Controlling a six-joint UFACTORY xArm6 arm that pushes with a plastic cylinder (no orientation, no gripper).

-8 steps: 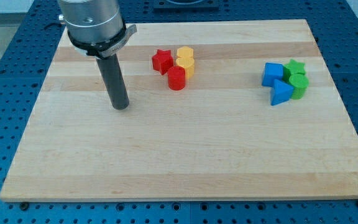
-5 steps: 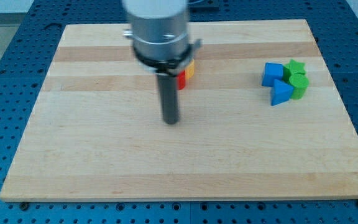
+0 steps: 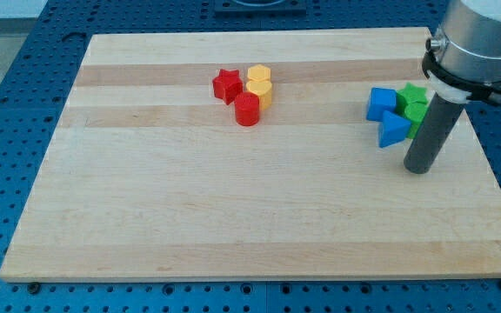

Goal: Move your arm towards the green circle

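Nearest the view's bottom: bare worktop (image 3: 233, 226), pale wood, nothing on it. Further up, at the view's right, my tip (image 3: 417, 169) planted on the wood, just below and slightly right of the blue triangle (image 3: 393, 130). No hand on this arm, only the straight dark rod, so nothing to spread or close.

Behind the rod, the green circle (image 3: 417, 113), partly hidden by it, low in a tight cluster: blue triangle touching at its left, blue block (image 3: 379, 103) beyond that, green star (image 3: 412, 92) just above. Tip near the circle, contact impossible to judge from here.

Judged light, stiff and smooth-sided: likely to slide readily and to roll off a glancing touch. No gripping possible; contact best taken square on the rounded lower-right side. Risk of shoving the neighbours along with it.

Farthest, toward the view's top and left of centre: red cylinder (image 3: 247, 109), yellow block (image 3: 260, 86), red star (image 3: 227, 84), bunched together, well apart from the tip.
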